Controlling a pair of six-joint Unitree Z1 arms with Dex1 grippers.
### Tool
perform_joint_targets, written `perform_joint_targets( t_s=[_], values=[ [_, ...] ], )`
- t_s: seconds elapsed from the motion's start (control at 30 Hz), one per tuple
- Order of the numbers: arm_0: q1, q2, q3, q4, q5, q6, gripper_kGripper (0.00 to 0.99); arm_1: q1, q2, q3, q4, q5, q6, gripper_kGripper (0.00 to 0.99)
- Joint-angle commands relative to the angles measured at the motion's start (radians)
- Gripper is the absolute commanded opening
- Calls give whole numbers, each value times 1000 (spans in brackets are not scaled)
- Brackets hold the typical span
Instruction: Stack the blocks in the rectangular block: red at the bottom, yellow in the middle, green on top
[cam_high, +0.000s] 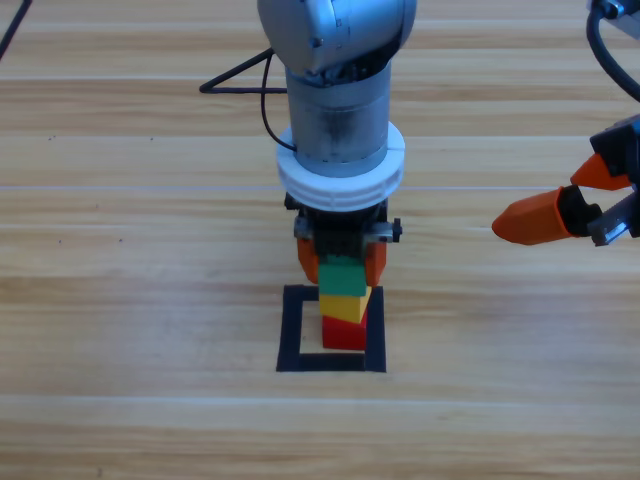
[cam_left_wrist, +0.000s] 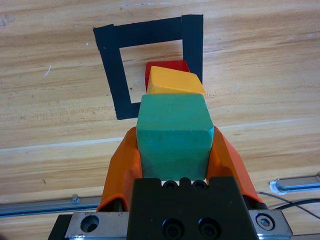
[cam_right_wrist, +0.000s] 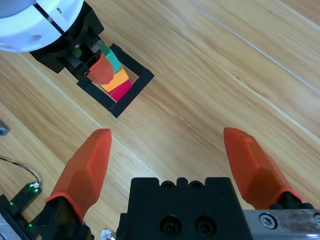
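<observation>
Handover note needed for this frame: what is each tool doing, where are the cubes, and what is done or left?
Left tool: shut on the small teal-green cube, holding it on top of the stack.
Right tool: open, holding nothing, waiting at the table's right edge.
Small red cube: on bare wood inside the black tape square outline, toward its right side.
Small yellow cube: on the red one, slightly twisted.
Done: order red, yellow, green is in place.
Left: open the left tool and lift clear without nudging the stack.
</observation>
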Motion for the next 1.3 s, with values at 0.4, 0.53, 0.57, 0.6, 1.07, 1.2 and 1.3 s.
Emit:
perform_joint_targets(
  t_s=[0.4, 0.53, 0.57, 0.6, 1.07, 1.2, 1.3],
  values=[
    [-24, -4, 0, 8, 6, 1, 990, -23, 55, 24, -1, 6, -11, 988],
    [-27, -21, 0, 8, 9, 1, 990, -23, 55, 24, 1, 7, -13, 988],
    [-30, -35, 0, 8, 10, 1, 990, -23, 55, 24, 1, 7, -13, 988],
    [-39, -64, -8, 8, 18, 1, 990, -23, 55, 23, 1, 7, -13, 988],
    [-48, -751, 698, -367, 144, 105, 990, -23, 74, 21, 1, 9, -19, 988],
    [-56, -805, 818, -417, 144, 116, 990, -23, 84, 20, 1, 9, -19, 988],
    [-68, -808, 841, -434, 154, 119, 990, -23, 91, 18, 1, 9, -20, 988]
  ],
)
